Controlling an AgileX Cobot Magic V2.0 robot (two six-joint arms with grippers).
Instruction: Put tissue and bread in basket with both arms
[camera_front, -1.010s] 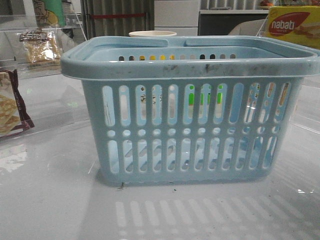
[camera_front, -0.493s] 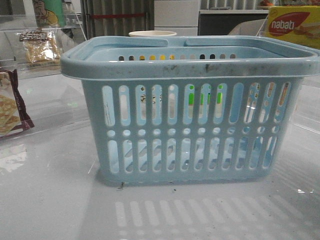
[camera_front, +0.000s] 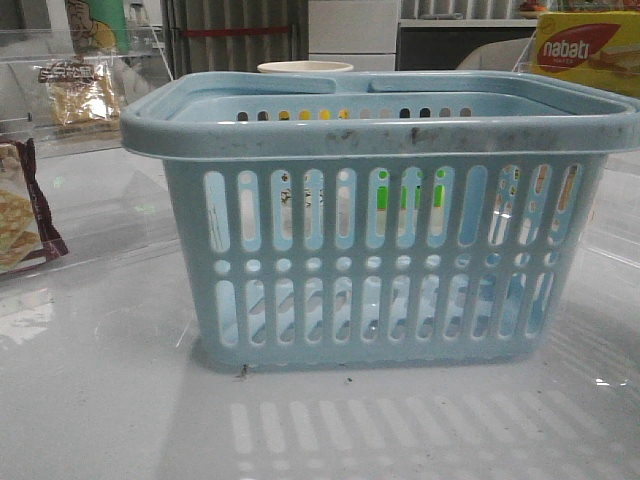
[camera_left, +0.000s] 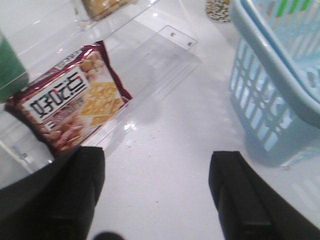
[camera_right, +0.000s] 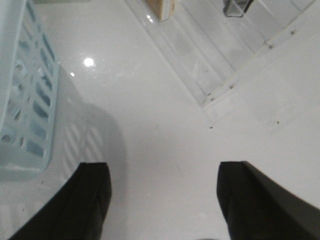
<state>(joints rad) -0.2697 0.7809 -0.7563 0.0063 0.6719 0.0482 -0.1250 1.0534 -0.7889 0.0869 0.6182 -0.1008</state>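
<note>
The light-blue slotted basket (camera_front: 370, 250) stands in the middle of the table and fills most of the front view. The bread (camera_front: 75, 90), a clear packet with a dark label, leans in a clear shelf at the far left. The tissue is out of view. My left gripper (camera_left: 157, 155) is open over bare table, with the basket (camera_left: 270, 90) on one side and a maroon-edged cracker packet (camera_left: 70, 100) on the other. My right gripper (camera_right: 164, 166) is open over bare table beside the basket (camera_right: 25, 90). Neither gripper shows in the front view.
The maroon-edged packet (camera_front: 20, 215) lies on a clear acrylic tray at the left. A yellow Nabati box (camera_front: 585, 50) sits at the back right, and a pale cup (camera_front: 305, 68) behind the basket. Another clear acrylic tray (camera_right: 210, 55) lies ahead of the right gripper.
</note>
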